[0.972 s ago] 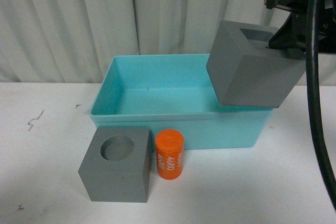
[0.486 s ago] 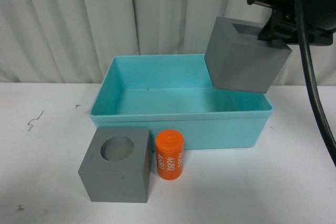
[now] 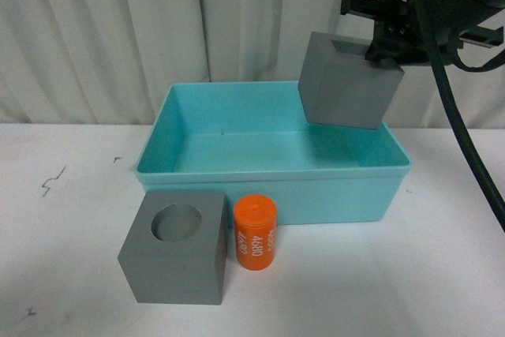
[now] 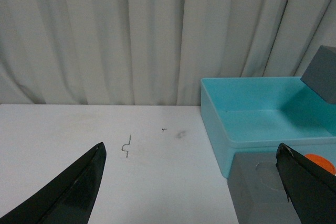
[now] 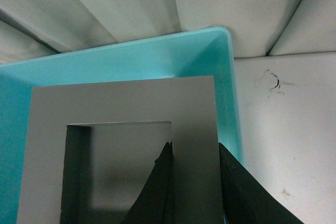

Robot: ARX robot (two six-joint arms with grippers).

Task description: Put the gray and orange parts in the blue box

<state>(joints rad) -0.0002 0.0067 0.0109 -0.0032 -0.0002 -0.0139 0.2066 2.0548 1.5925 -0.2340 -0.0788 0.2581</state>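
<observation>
Our right pincer is clamped on one wall of the gray cube with the square recess, one finger inside the recess and one outside. A second ago that cube hung farther right, across the right rim of the blue box. Since then we have carried it left and farther away, so it now hangs tilted, clear of the rim, over the far right end of the box. We judge that the cube is lined up with the opening and needs only lowering and letting go.

On the bench, the gray cube with the round hole and the orange "4680" cylinder stand side by side just near of the box, untouched. Our left pincer is spread wide and empty.
</observation>
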